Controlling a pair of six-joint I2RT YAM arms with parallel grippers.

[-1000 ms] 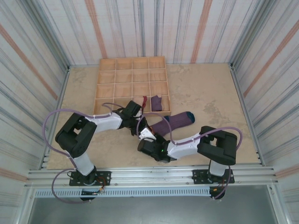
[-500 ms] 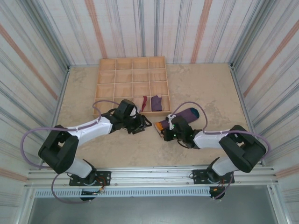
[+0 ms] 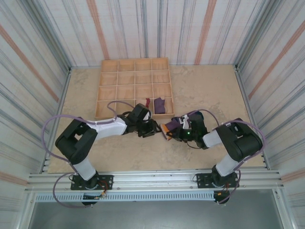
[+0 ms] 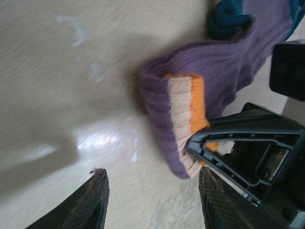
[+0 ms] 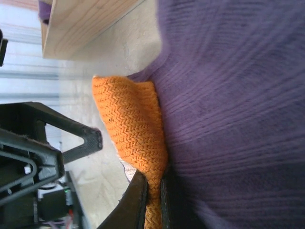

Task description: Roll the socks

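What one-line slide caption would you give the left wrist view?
Left gripper open beside the folded purple sock, its orange cuff pinched by the shut right gripper.

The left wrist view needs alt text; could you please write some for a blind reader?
A purple ribbed knit sock with an orange-and-cream cuff and teal toe lies folded on the beige tabletop, the right gripper's fingers pinching its cuff. The left gripper's dark fingers stand open below, empty.
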